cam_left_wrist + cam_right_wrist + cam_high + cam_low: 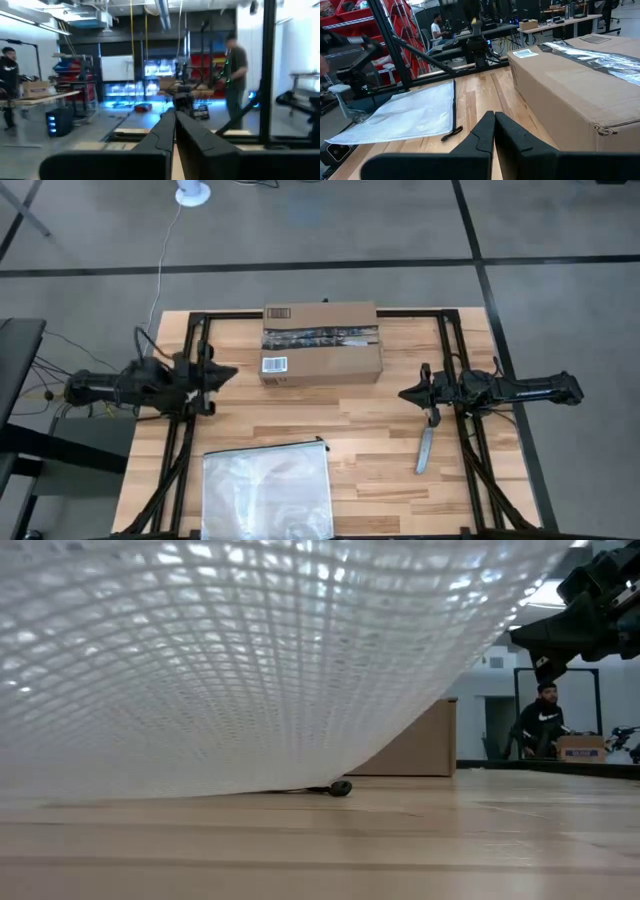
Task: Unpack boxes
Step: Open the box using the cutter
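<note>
A brown cardboard box [321,343] rests flat on its underside at the far middle of the table, with a dark printed tape strip along its top and a white barcode label on its near left corner. It also shows in the right wrist view [575,85] and the low view [420,745]. My left gripper [230,372] hovers left of the box, shut and holding nothing, pointing toward the table's right. My right gripper [405,394] hovers right of the box's near corner, shut and holding nothing, pointing left. Their fingertips meet in both wrist views [175,114] [494,116].
A clear plastic zip bag [266,490] lies flat at the near middle-left of the table and fills most of the low view [230,660]. A slim grey tool [425,450] lies on the table near my right arm. People stand in the room beyond [235,75].
</note>
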You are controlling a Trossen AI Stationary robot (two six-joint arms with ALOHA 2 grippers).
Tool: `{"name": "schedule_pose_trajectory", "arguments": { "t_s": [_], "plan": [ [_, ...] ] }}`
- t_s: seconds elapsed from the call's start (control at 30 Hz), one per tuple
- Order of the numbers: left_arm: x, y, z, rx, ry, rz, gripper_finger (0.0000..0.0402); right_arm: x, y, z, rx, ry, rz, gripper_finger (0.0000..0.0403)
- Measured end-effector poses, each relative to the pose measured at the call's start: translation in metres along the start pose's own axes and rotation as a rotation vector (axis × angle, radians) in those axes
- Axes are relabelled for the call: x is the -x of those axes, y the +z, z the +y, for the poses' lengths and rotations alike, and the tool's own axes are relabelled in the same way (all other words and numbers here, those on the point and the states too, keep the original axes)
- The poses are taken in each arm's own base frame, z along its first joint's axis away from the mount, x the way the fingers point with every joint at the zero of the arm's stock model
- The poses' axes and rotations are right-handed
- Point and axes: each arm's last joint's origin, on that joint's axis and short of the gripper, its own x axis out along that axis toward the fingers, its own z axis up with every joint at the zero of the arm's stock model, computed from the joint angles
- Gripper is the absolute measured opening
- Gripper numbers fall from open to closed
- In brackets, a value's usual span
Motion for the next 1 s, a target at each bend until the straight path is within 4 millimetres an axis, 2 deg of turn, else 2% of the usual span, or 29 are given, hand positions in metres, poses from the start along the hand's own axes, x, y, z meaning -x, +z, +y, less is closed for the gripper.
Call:
{"name": "schedule_pose_trajectory", "arguments": {
  "t_s": [0.1,0.2,0.37,0.47,0.57,0.67,0.73,0.8,0.9,0.97,1.0],
  "plan": [
    [-0.043,0.039,-0.004,-0.036,-0.015,0.120,0.0000,0.000,0.000,0.000,0.000,0.000,0.000,0.0001],
    [-0.089,0.053,-0.012,-0.040,-0.036,0.347,0.0000,0.000,0.000,0.000,0.000,0.000,0.000,0.0001],
    [-0.142,0.044,-0.027,-0.009,-0.136,0.671,0.0000,0.000,0.000,0.000,0.000,0.000,0.001,0.0001],
    [-0.163,0.025,-0.036,0.031,-0.205,0.777,0.0000,0.000,0.000,0.000,0.000,0.000,0.000,0.0001],
    [-0.178,0.013,-0.044,0.087,-0.240,0.806,0.0000,0.000,0.000,0.000,0.000,-0.001,-0.004,0.0001],
    [-0.187,0.021,-0.045,0.142,-0.225,0.747,0.0000,0.000,0.003,0.000,-0.042,0.005,-0.027,0.0001],
    [-0.188,0.026,-0.045,0.166,-0.217,0.733,0.0000,0.000,0.009,0.002,-0.166,0.025,-0.094,0.0001],
    [-0.191,0.034,-0.044,0.177,-0.209,0.705,0.0000,0.002,0.022,0.003,-0.239,0.043,-0.228,0.0001],
    [-0.193,0.051,-0.042,0.179,-0.187,0.648,0.0000,0.011,0.049,0.005,-0.252,0.080,-0.471,0.0001],
    [-0.194,0.058,-0.041,0.184,-0.178,0.628,0.0000,0.018,0.073,0.009,-0.208,0.123,-0.530,0.0001],
    [-0.194,0.059,-0.041,0.184,-0.177,0.626,0.0000,0.020,0.086,0.013,-0.188,0.142,-0.503,0.0003]
  ]
}}
